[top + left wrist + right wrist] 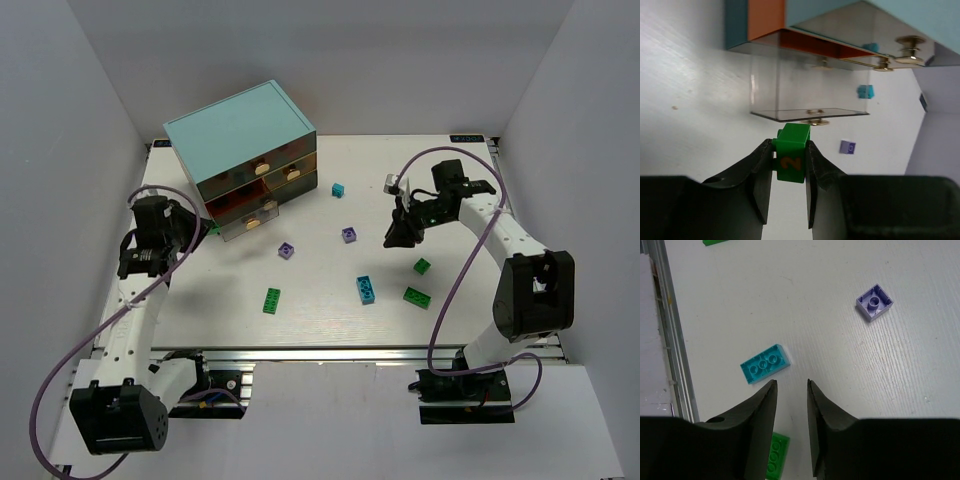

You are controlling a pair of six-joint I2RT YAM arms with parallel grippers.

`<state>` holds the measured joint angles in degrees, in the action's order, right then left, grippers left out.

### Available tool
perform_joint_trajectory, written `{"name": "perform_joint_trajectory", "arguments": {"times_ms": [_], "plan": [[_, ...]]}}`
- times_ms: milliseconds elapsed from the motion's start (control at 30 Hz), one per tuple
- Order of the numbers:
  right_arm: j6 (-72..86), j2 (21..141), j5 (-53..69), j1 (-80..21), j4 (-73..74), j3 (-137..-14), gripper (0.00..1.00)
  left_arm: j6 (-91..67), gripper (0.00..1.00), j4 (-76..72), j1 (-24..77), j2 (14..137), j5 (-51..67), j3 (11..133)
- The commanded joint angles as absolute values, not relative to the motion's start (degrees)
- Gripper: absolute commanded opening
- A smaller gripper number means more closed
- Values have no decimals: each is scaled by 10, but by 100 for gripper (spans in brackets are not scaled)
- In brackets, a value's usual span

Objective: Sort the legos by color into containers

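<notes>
My left gripper (790, 161) is shut on a green lego (791, 152) with an orange "2", just in front of the pulled-out translucent drawer (810, 90) of the light-teal cabinet (240, 130). In the top view the left gripper (205, 228) sits by the cabinet's lower left drawer (245, 215). My right gripper (791, 385) is open and empty above the table, with a cyan lego (765, 363) just left of its tips, a purple lego (874, 302) further off and a green lego (774, 455) under its left finger. In the top view the right gripper (395, 238) hangs right of centre.
Loose on the table: a small cyan lego (338, 189), two purple legos (349, 235) (287, 251), a green lego (272, 300), a cyan lego (366, 289), two green legos (423, 266) (417, 297). White walls enclose the table.
</notes>
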<state>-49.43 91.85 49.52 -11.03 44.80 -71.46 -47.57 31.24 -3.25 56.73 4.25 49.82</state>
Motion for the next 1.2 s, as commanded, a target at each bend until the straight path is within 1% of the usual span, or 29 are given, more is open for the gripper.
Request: {"name": "perform_joint_trajectory", "arguments": {"times_ms": [0, 133, 167, 267, 400, 467, 500, 533, 667, 767, 867, 933, 967, 1000, 1067, 1100, 1133, 1167], "plan": [[-482, 898, 493, -117, 435, -717, 36, -462, 0, 286, -19, 573, 101, 526], [-468, 891, 480, -121, 422, -713, 38, -465, 0, 232, 5, 631, 115, 552], [-465, 888, 477, -121, 419, -711, 41, -464, 0, 228, 10, 655, 103, 560], [-453, 881, 468, -124, 406, -706, 46, -454, 0, 215, 32, 706, 66, 599], [-442, 870, 459, -124, 396, -693, 49, -453, 0, 225, 49, 747, 9, 636], [-441, 865, 456, -122, 396, -689, 51, -460, 10, 228, 61, 755, -27, 648], [-440, 863, 454, -122, 395, -687, 52, -466, 17, 239, 62, 760, -49, 651], [-440, 860, 453, -124, 394, -685, 53, -466, 31, 243, 68, 762, -56, 656], [-440, 855, 450, -124, 398, -682, 60, -469, 58, 253, 68, 762, -76, 657], [-433, 858, 453, -123, 400, -686, 62, -467, 64, 254, 73, 759, -71, 660], [-426, 860, 454, -125, 400, -693, 63, -465, 66, 257, 73, 755, -67, 660], [-414, 858, 446, -127, 396, -695, 63, -464, 66, 258, 73, 750, -63, 661], [-403, 859, 437, -128, 382, -695, 62, -461, 63, 258, 73, 739, -60, 662], [-350, 858, 399, -128, 363, -693, 61, -457, 47, 258, 73, 733, -55, 664], [-281, 863, 350, -122, 319, -691, 50, -440, 28, 262, 73, 708, -29, 670], [-233, 868, 298, -122, 319, -693, 45, -432, 14, 265, 73, 698, -16, 672], [-212, 879, 269, -120, 318, -695, 32, -425, 11, 271, 73, 690, -1, 674], [-199, 886, 246, -120, 321, -697, 28, -406, 10, 288, 73, 675, 50, 676]]}}
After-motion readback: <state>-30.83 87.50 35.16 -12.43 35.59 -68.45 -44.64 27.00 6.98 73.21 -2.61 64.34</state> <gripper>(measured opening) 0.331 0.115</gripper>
